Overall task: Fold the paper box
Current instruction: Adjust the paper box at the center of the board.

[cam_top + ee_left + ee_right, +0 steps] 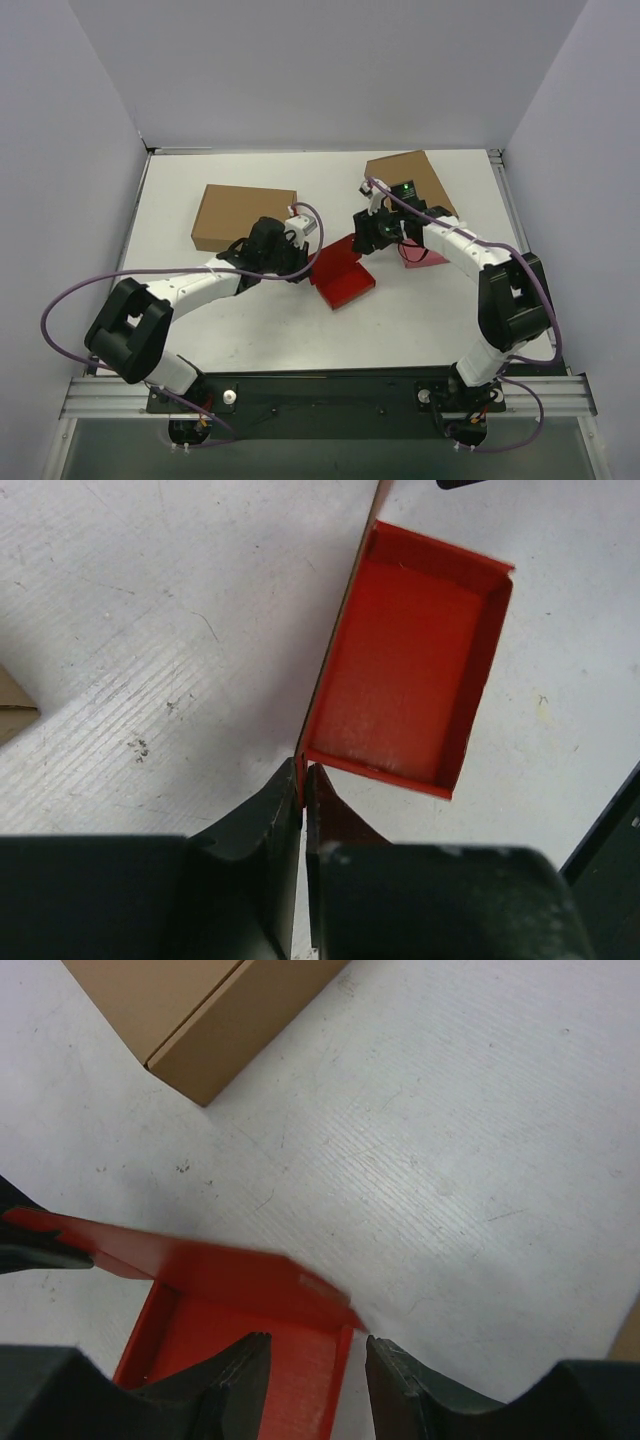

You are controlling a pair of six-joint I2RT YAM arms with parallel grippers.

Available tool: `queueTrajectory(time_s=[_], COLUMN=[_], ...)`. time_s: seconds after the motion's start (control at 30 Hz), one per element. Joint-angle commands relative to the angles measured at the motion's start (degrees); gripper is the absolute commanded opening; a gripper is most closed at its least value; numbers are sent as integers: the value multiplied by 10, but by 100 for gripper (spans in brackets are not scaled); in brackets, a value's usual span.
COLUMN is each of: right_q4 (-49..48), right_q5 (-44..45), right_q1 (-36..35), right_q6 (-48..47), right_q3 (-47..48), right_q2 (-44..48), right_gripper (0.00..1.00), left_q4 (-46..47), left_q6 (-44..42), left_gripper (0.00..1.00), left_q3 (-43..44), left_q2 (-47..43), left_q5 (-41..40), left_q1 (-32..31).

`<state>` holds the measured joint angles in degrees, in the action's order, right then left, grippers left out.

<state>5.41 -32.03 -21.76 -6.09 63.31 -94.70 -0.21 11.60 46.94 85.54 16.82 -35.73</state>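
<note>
Sitting near the middle of the white table point(300, 335), you have the small bright red thin-cardboard paper box point(345, 283), open side up, low walls raised around its tray. Your left end effector point(303, 780) is clenched on a thin red panel standing at the box's edge; the left wrist view shows both fingers pinched flat against it. Your right end effector point(313, 1350) is released, fingers point(235, 1375) spread over a box corner, a red flap just ahead. Contact with the cardboard there: cannot tell. One flat brown cardboard box point(245, 215) lies behind the left wrist. A second brown cardboard box point(405, 175) lies behind the right wrist. A small pink box point(425, 258) peeks out from under the right forearm.
</note>
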Motion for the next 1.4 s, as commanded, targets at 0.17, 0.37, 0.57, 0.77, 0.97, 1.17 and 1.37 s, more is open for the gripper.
queueTrajectory(time_s=[0.17,0.37,0.57,0.77,0.97,1.17,1.37], right_q4=[17,59,116,125,130,143,155], right_q5=[-10,-29,-87,-106,-82,-71,-46], right_q1=[-6,17,19,15,4,-7,-29], right_q6=[-18,24,49,53,41,35,28], right_q3=[17,24,23,18,30,23,16], right_q2=[2,40,61,65,49,59,56], right_gripper=[43,50,46,47,47,39,27], left_q4=[-33,-80,-107,-132,-129,-122,-112], left_q6=[-84,-129,-147,-175,-173,-166,-160], left_gripper=[0,0,0,0,0,0,0], left_q3=[50,75,87,98,95,89,87], left_q2=[14,24,36,41,38,38,38], left_q5=[49,147,247,266,269,264,262], left_q1=[-1,28,71,81,81,81,82])
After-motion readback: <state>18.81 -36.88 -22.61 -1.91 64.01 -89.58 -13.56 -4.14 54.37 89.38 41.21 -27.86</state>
